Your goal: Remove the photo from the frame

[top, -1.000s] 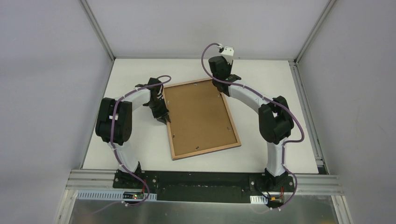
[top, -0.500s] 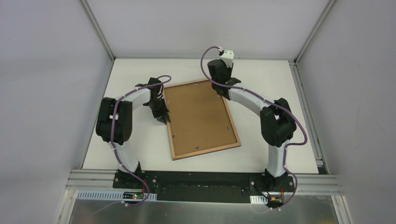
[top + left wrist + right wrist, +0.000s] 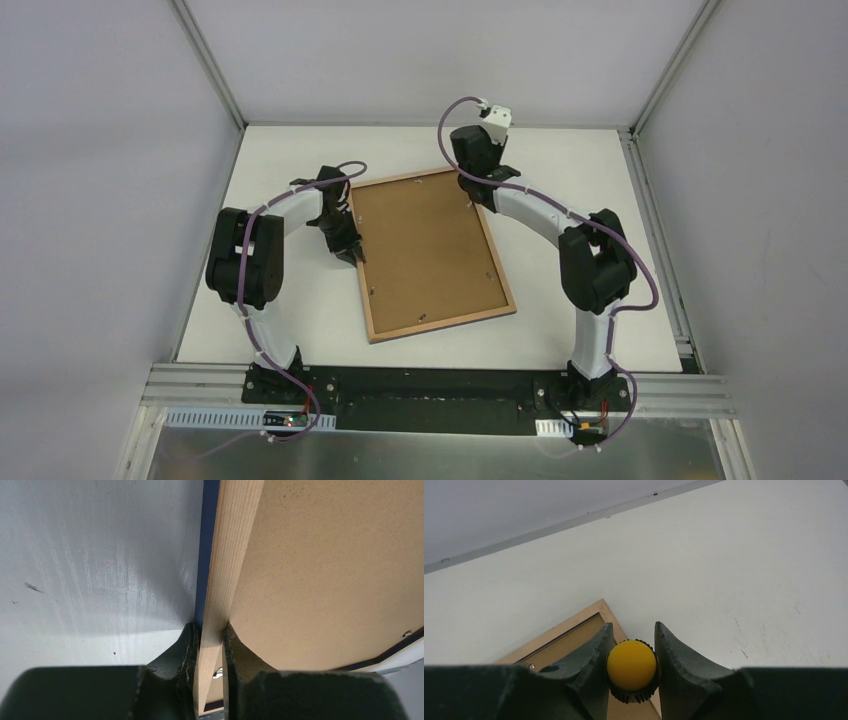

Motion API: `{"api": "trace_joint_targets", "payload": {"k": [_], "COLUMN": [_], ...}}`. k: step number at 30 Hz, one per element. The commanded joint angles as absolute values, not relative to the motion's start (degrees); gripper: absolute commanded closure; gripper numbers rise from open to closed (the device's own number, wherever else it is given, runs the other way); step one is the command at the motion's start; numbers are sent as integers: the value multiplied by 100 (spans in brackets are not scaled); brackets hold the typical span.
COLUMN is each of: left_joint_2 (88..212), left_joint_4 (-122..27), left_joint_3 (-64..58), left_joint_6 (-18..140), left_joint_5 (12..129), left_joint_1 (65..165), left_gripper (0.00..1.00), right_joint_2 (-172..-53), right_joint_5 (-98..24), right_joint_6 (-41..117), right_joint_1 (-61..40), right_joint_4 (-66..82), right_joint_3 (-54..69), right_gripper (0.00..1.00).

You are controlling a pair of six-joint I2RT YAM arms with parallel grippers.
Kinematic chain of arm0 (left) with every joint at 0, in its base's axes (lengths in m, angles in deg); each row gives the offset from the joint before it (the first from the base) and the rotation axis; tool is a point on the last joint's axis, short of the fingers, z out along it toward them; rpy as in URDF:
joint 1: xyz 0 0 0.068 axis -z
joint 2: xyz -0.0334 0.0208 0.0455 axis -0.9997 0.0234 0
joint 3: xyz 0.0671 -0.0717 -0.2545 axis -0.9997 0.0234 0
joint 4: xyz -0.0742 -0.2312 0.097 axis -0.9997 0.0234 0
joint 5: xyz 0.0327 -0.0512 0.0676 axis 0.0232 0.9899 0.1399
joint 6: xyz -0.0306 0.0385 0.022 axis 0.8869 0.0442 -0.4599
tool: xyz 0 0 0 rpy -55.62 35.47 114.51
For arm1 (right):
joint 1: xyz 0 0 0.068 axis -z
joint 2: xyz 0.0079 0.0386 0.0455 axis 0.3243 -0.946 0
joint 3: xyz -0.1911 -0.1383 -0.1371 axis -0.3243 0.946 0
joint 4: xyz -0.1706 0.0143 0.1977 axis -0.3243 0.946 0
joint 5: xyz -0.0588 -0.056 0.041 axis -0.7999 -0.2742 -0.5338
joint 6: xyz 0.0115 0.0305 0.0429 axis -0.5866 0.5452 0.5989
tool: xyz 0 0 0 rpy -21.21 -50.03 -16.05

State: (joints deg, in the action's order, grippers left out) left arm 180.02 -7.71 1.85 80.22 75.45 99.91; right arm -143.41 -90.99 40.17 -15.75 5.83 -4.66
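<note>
1. Between the jaws of our left gripper (image 3: 210, 635): the frame (image 3: 234, 555), pinched at its left rim
2. Our right gripper (image 3: 632, 630) clamps a yellow knob (image 3: 631, 664) near the far corner
3. The photo is hidden beneath the backing board (image 3: 425, 250); we judge freeing that comes next

White table (image 3: 320, 310), plain grey walls (image 3: 110, 150)

White worktop (image 3: 600, 160) sits flat, a few dark scuffs (image 3: 32, 586) showing close up. Grey enclosure walls (image 3: 100, 150) all round, aluminium corner posts (image 3: 210, 62) rising at the back. Near edge, an aluminium rail (image 3: 180, 383), and a shiny metal sheet (image 3: 430, 455) below it. A yellow knob (image 3: 631, 664) with a black ribbed collar is pinched in the right gripper (image 3: 633, 630).
</note>
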Motion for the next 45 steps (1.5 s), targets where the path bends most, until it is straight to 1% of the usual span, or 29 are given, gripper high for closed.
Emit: {"api": "trace_joint_targets", "payload": {"k": [1, 11, 13, 16, 21, 27, 31, 37, 45], "left_joint_2": [18358, 18418, 18426, 18437, 18426, 18448, 18446, 18459, 18488], "left_joint_4": [-103, -48, -33, -29, -36, -27, -23, 1, 23], "left_joint_3": [438, 410, 383, 348, 390, 421, 433, 416, 400], "left_joint_6": [7899, 7826, 7824, 7821, 7890, 8000, 7993, 8001, 7953], "left_joint_5": [7228, 7364, 7365, 7349, 7290, 7380, 7434, 7491, 7491], "left_joint_1": [10008, 10009, 10009, 10013, 10009, 10009, 10009, 10009, 10009], "left_gripper": [100, 100, 100, 100, 100, 100, 100, 100, 100], "right_joint_2": [-14308, -14345, -14260, -14126, -13524, -13358, -13490, -13902, -14331], "right_joint_5": [-9099, -8714, -8642, -8834, -8919, -9257, -9234, -9307, -9281], "right_joint_6": [4791, 5942, 5891, 5639, 5112, 4765, 4586, 4181, 3978], "right_joint_1": [-1454, -1279, -1279, -1286, -1329, -1486, -1500, -1499, -1429], "right_joint_4": [451, 735, 735, 1447, 1567, 1178, 578, -5, -149], "right_joint_3": [-365, -348, -357, -668, -263, 176, 336, 145, -316], "right_gripper": [100, 100, 100, 100, 100, 100, 100, 100, 100]}}
